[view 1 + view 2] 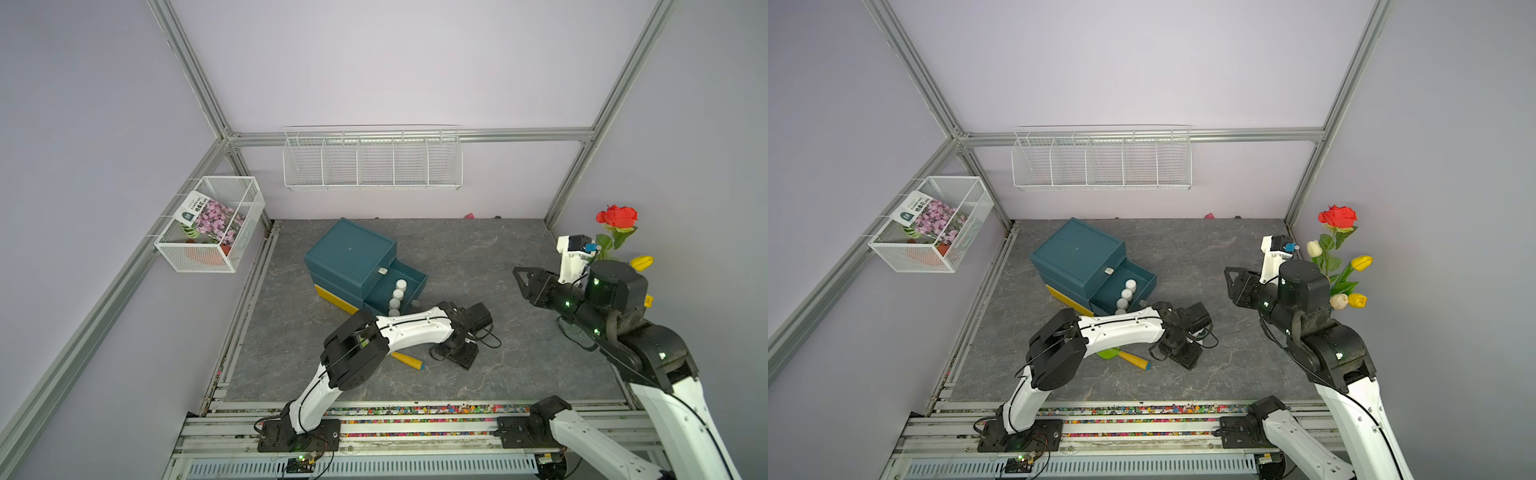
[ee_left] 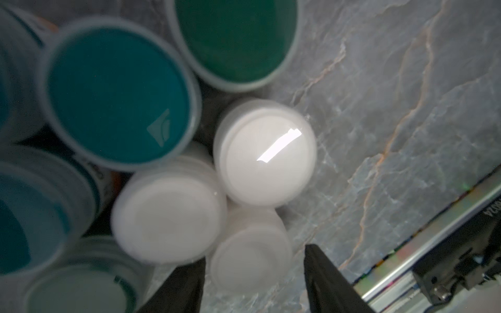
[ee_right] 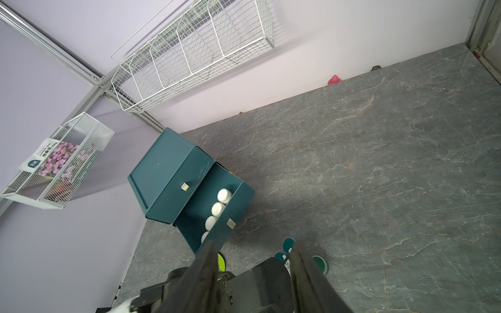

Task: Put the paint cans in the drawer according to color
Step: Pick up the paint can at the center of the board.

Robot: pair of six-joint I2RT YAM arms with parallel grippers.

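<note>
Four white cans line the open drawer; three more whites, teal cans and a green can wait crowded together on the surface. The left gripper hangs open astride one white; the right gripper, open and empty, is well apart. A trowel lies under the left arm.

Both arms have white shell links and bulky black joint housings. The left arm has thin black cable running along its links and looping at the wrist, and it ends in a flat black base plate. The right arm shows small green lights on its black joints. It also carries a white camera mount with a blue plug. The fingers are black and tapered.
</note>
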